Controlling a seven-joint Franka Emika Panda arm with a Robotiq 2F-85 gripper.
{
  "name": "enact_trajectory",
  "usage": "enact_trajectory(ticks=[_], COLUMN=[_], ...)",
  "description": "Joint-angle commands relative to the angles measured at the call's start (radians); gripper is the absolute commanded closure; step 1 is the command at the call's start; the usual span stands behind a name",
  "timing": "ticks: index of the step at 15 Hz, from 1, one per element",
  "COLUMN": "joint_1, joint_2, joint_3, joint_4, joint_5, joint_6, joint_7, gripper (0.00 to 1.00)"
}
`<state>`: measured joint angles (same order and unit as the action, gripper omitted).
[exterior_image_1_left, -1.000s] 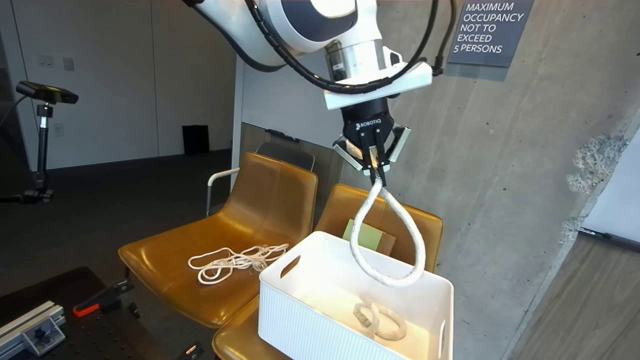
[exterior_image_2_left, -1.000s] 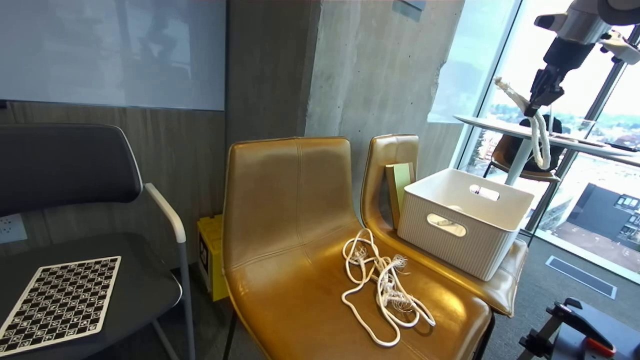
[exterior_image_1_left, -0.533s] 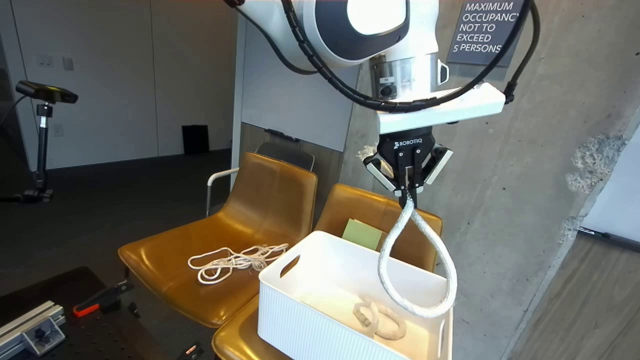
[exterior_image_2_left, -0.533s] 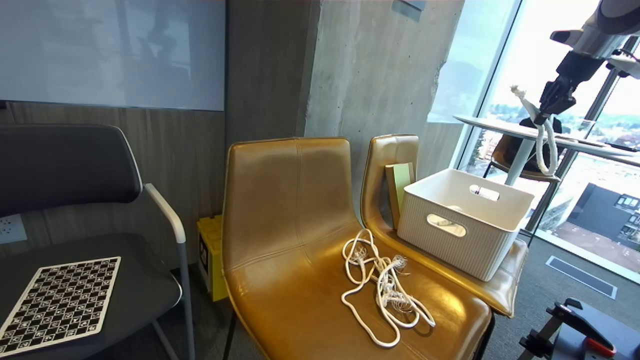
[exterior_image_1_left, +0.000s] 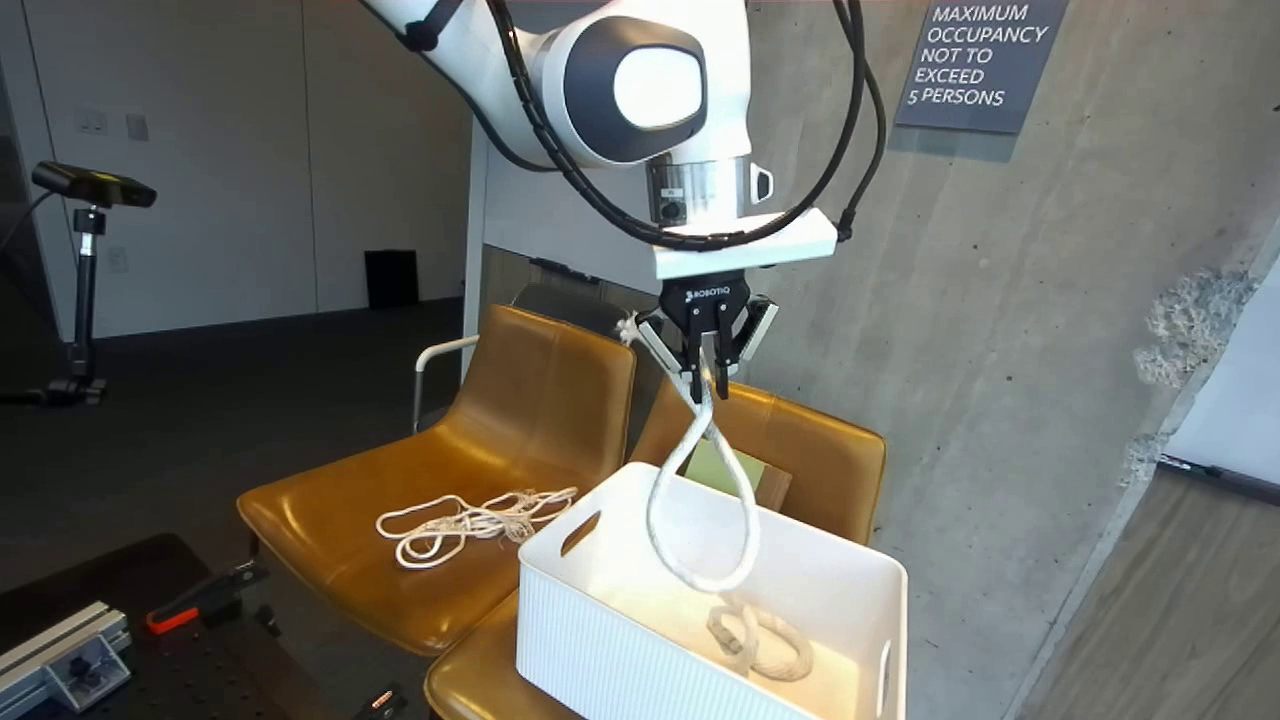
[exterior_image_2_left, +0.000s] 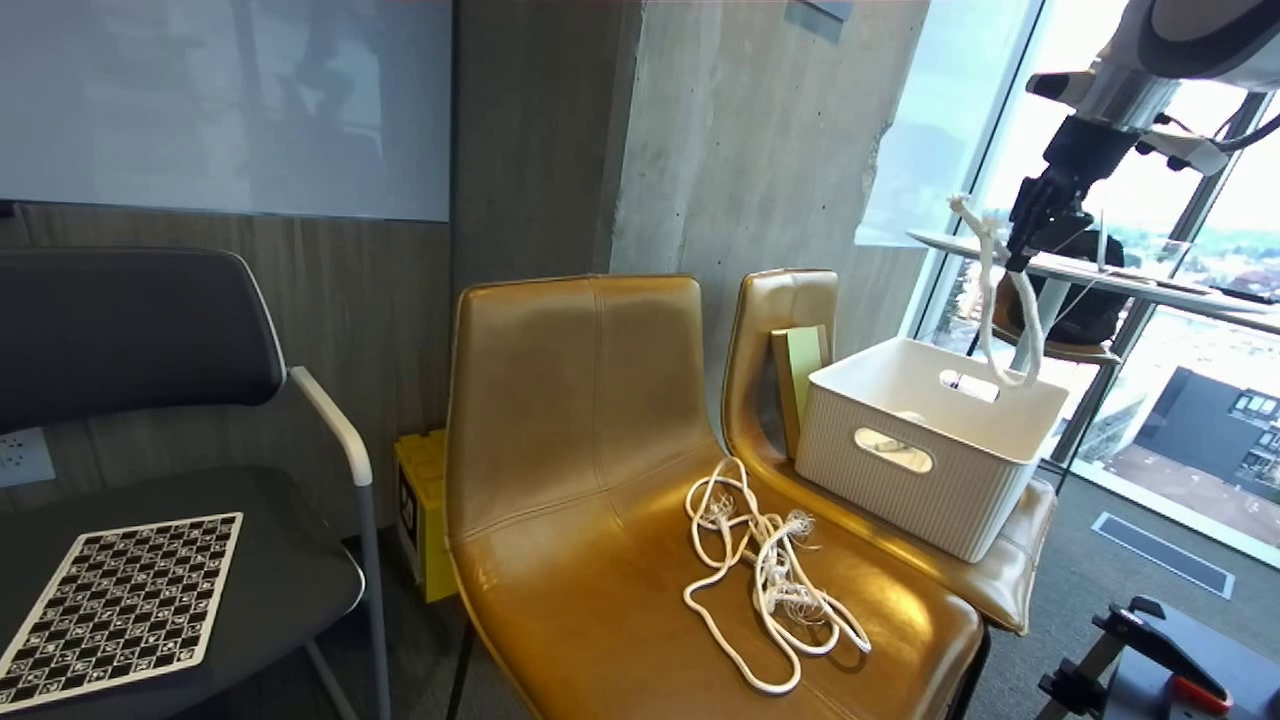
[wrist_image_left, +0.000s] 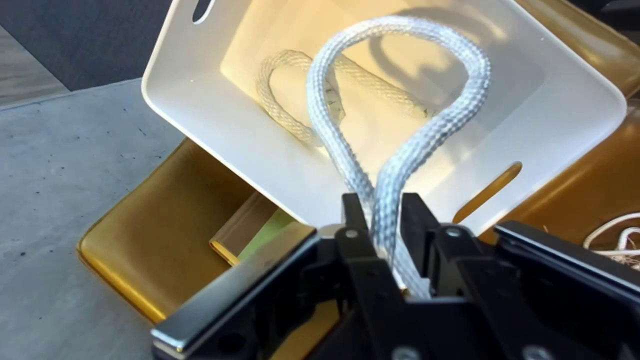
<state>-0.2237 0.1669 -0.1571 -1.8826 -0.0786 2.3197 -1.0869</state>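
Observation:
My gripper (exterior_image_1_left: 710, 393) is above the white bin (exterior_image_1_left: 640, 630) and also shows in an exterior view (exterior_image_2_left: 1017, 262). In the wrist view its fingers (wrist_image_left: 382, 205) stand slightly apart, with a thick white rope (wrist_image_left: 477, 75) between them and a small gap beside it. The rope hangs as a loop (exterior_image_1_left: 710, 583) with crossed strands just below the fingertips. Its frayed end sticks out beside the gripper. The loop hangs over the bin's opening. A second, cream rope (wrist_image_left: 274, 107) lies coiled on the bin floor, also visible in an exterior view (exterior_image_1_left: 785, 660).
The bin stands on a tan chair against a concrete wall (exterior_image_1_left: 1000, 300). A green and brown book (exterior_image_1_left: 725, 465) leans behind it. A neighbouring tan chair (exterior_image_1_left: 540, 390) bears tangled thin white rope (exterior_image_2_left: 775, 585). A grey chair (exterior_image_2_left: 120, 340) holds a checkered board (exterior_image_2_left: 120, 600).
My gripper moved right, then back left and lower in an exterior view, bringing the loop over the bin. Its fingers have parted, and the rope has slipped down a little between them.

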Motion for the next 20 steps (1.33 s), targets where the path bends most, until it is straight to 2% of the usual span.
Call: enact_trajectory(ticks=[1,5,7,10,13,16,20], joint_1=[-0.004,0.030,0.061,0.121,0.187,0.244,0.298], joint_2=[-0.038,-0.164,-0.201,-0.227,-0.233,-0.169,-0.025], joint_3=[-0.011,0.004,0.024,0.070,0.136,0.192,0.231], joint_4=[-0.060,-0.298,-0.412,-0.542,-0.636,-0.644,-0.588], joint_5=[-0.044,-0.139,-0.201,-0.307,-0.424,-0.494,-0.519], joint_6=[0.047,0.187,0.251,0.311,0.344,0.352,0.369], joint_7=[0.049,0.104,0.133,0.256,0.436,0.583,0.701], gripper=[0.43,0.13,0.01,0.00,0.00,0.00,0.00])
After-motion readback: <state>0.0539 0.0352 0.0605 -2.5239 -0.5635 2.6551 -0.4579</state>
